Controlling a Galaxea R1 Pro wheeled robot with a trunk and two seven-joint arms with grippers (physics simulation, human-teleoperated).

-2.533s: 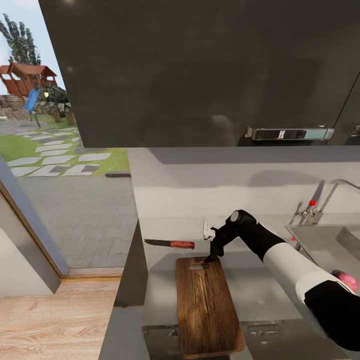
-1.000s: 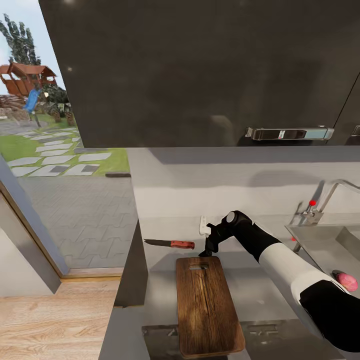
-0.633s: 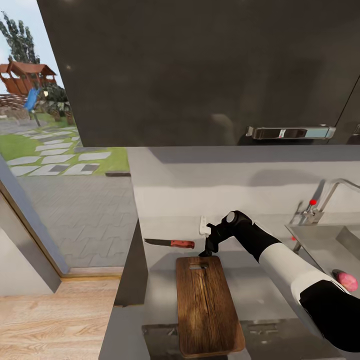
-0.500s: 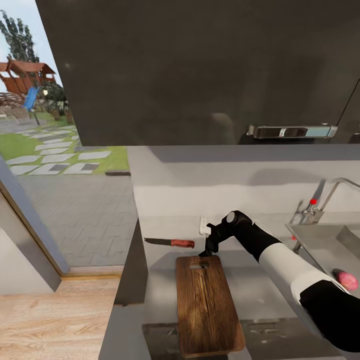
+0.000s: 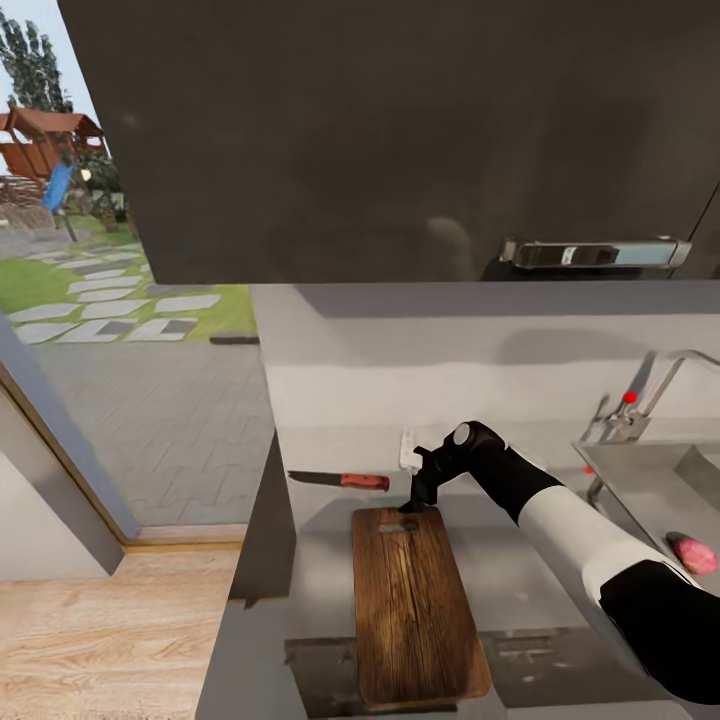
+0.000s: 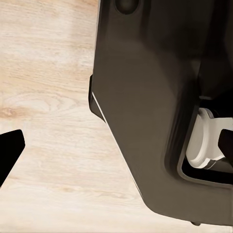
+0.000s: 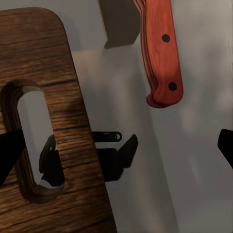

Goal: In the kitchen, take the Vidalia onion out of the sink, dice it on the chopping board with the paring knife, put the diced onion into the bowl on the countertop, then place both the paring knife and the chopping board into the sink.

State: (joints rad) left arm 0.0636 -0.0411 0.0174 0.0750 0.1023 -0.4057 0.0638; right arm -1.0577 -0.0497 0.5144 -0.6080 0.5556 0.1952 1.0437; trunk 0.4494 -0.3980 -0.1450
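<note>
My right tool (image 5: 411, 503) hangs open over the chopping board's (image 5: 417, 605) slotted end, the paring knife's (image 5: 339, 481) handle just beside, leftward.

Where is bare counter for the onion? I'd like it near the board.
The grey steel countertop is bare between the brown wooden chopping board and the grey sink. It is crowded at the board's far end, where the red-handled paring knife lies beside the right gripper.
</note>
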